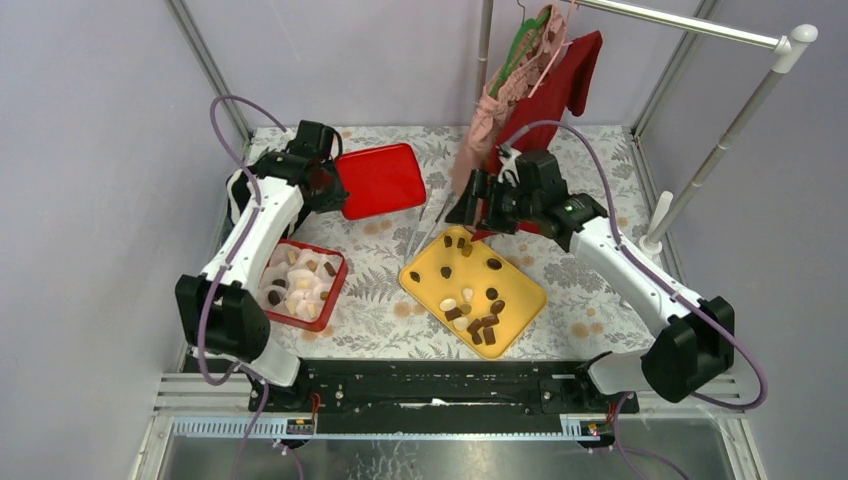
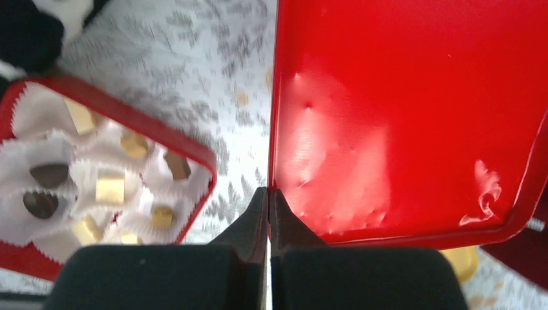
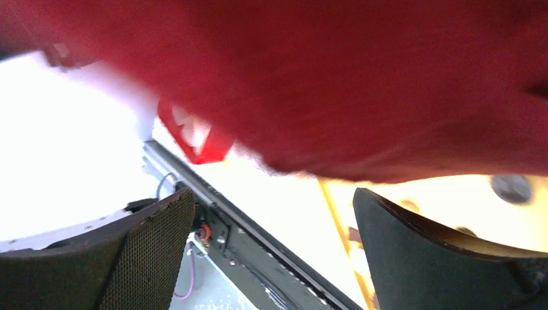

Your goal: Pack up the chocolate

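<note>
Several dark, tan and cream chocolate pieces point(image 1: 480, 320) lie on the yellow tray point(image 1: 430, 262) at mid-table. More chocolates point(image 1: 295, 280) sit in white paper cups in the red box point(image 1: 338, 280) at the left, and they also show in the left wrist view point(image 2: 110, 189). My left gripper point(image 1: 328, 195) is shut on the left rim of the red lid point(image 1: 385, 178) behind the box; the left wrist view shows the jaws point(image 2: 268, 192) pinching the edge of the lid point(image 2: 413, 116). My right gripper point(image 1: 468, 212) is open and empty above the tray's far corner, and its jaws point(image 3: 271, 194) stand wide apart.
A clothes rack point(image 1: 720, 150) stands at the back right with red and pink garments point(image 1: 545, 80) hanging just behind my right gripper. Blurred red cloth point(image 3: 323, 77) fills the top of the right wrist view. A black rail point(image 1: 430, 385) runs along the near edge.
</note>
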`<control>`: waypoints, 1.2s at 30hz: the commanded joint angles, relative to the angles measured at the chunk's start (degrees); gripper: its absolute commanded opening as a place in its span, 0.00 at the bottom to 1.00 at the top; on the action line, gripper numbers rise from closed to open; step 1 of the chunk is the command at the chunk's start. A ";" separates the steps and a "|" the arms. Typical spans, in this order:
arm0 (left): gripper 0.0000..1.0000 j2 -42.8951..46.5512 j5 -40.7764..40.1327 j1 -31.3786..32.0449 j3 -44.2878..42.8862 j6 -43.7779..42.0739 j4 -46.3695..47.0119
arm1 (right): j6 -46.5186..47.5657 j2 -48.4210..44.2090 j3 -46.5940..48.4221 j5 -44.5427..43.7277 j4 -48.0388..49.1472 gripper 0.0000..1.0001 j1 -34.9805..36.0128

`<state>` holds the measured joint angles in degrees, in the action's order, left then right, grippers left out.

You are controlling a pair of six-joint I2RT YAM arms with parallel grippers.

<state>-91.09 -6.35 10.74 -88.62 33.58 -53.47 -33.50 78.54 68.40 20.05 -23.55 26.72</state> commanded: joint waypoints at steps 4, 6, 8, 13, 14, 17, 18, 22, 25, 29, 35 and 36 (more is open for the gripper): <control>0.00 11.66 9.57 0.51 7.53 -3.11 -1.29 | -6.24 4.74 4.14 10.99 18.49 1.00 3.26; 0.00 13.95 9.84 0.51 8.64 -4.10 -1.20 | -7.82 7.42 5.79 12.19 19.27 1.00 3.31; 0.00 15.77 10.59 0.51 9.60 -4.92 -1.19 | -9.10 9.84 7.86 14.22 19.46 1.00 3.41; 0.00 19.25 12.64 0.51 11.39 -5.64 -1.20 | -11.32 11.40 7.89 13.61 22.81 1.00 4.62; 0.00 20.01 13.13 0.51 11.86 -5.63 -0.82 | -11.81 11.89 7.95 13.39 22.92 1.00 4.58; 0.00 22.34 15.31 0.51 13.42 -5.79 0.95 | -13.39 13.25 7.84 14.43 25.30 0.99 4.64; 0.00 23.07 15.96 0.51 13.93 -5.76 1.44 | -14.08 13.65 7.70 15.17 26.46 0.97 4.65; 0.00 24.13 17.83 0.51 15.29 -5.81 2.35 | -17.67 14.26 5.90 18.99 33.16 0.77 4.79; 0.00 25.21 19.62 0.51 16.32 -5.49 4.20 | -20.11 15.65 5.89 22.47 37.99 0.67 4.96; 0.00 26.61 20.86 0.51 17.54 -4.75 6.40 | -21.94 16.40 5.25 24.31 41.57 0.43 5.14; 0.52 26.62 25.25 -2.89 17.76 -2.85 6.85 | -23.15 15.82 3.44 25.51 45.17 0.00 5.10; 0.65 26.43 27.27 -4.02 17.58 -2.90 7.07 | -23.19 15.73 3.41 25.82 45.30 0.00 5.12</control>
<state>-64.95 14.24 10.11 -71.00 29.91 -51.24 -54.87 95.11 71.88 41.71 14.83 31.18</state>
